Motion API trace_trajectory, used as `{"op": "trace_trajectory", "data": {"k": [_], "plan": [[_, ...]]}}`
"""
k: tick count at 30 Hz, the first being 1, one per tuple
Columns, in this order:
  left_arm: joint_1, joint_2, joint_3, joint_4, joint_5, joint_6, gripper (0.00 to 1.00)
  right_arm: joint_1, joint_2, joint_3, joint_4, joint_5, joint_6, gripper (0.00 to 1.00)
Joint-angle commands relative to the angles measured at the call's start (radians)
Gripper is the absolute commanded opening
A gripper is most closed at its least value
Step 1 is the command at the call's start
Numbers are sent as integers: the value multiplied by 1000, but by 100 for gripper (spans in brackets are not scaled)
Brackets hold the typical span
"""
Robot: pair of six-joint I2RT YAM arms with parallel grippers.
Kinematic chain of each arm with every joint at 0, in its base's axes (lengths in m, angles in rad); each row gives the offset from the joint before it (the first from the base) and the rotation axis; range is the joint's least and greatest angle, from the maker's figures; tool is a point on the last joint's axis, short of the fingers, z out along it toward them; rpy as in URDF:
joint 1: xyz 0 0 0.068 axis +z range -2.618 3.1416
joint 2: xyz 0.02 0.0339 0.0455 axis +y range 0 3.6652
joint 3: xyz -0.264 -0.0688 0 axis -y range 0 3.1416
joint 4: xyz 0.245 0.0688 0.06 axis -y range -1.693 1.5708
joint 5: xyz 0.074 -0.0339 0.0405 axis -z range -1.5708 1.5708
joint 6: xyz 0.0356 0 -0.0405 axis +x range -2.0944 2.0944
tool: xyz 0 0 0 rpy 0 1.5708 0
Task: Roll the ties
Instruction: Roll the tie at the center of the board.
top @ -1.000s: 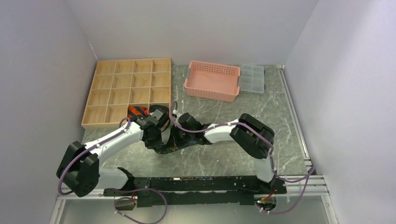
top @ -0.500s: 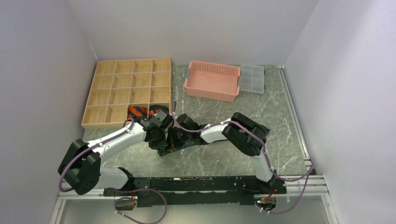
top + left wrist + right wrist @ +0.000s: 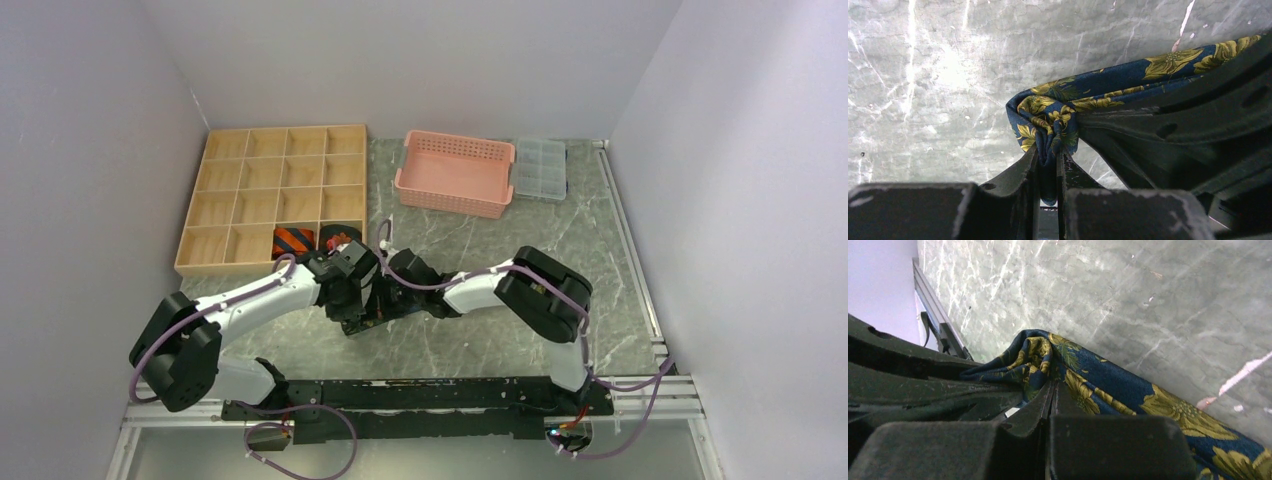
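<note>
The floral tie (image 3: 1128, 85) is finely woven cloth, matt navy with a faint sheen on the yellow print. The worktop (image 3: 948, 75) looks like polished, veined stone and is glossy. The left hand (image 3: 1048, 160) and right hand (image 3: 1050, 395) are scuffed matt black plastic. The compartment tray (image 3: 215, 266) is bare pale wood, and the basket (image 3: 450, 200) is pink perforated plastic.

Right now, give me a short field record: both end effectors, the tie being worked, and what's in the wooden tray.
left end effector: shut on floral tie, pinching a bunched fold
right end effector: shut on the same tie
floral tie: navy with yellow flowers, between the two arms
wooden tray: striped tie and dark orange-marked tie in neighbouring near-row compartments
</note>
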Motion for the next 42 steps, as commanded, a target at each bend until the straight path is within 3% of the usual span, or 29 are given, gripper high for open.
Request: {"op": "trace_trajectory", "data": {"k": [1,15,23,29,42], "plan": [[-6,-14,27,4,-27,-16,3,7,-70,-31,27,52,-15,0],[-6,-59,52,-62,-53,-8,3,7,-118,-48,102,38,30,0],[-13,-41,61,-30,-24,-6,3,6,17,5,139,-98,86,0],[-28,15,88,-12,-28,2,3,-4,11,-28,166,-107,98,0],[-80,177,177,-62,-104,10,3,-42,-316,-281,20,275,2,0]]}}
